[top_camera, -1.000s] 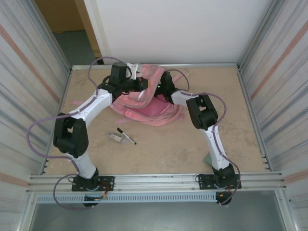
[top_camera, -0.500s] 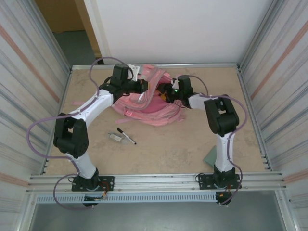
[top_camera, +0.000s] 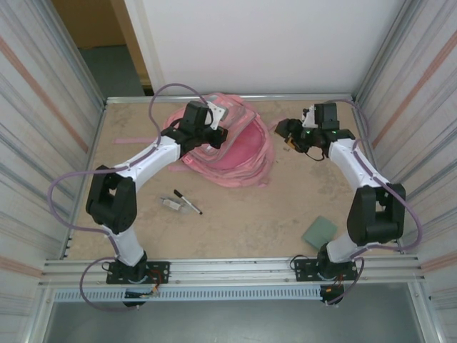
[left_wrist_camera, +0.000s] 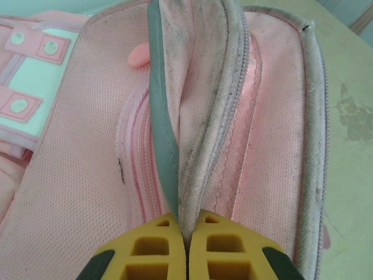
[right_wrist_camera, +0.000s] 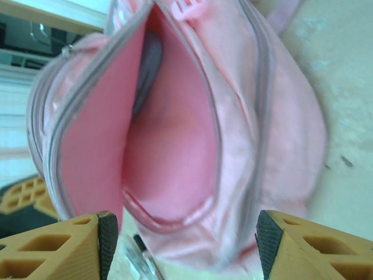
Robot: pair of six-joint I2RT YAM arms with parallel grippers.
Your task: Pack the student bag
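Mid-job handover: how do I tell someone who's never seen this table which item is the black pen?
Find the big pink student bag at the far middle of the table. Nearer the arm bases, off the bag's left end, two small things lie side by side. The pen is the thin black stick lying diagonally, just right of the short, stubby grey item.

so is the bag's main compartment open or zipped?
Open. In the right wrist view the student bag gapes between its zip edges, pink lining showing; the left gripper pinches one edge.

No legible text or labels anywhere
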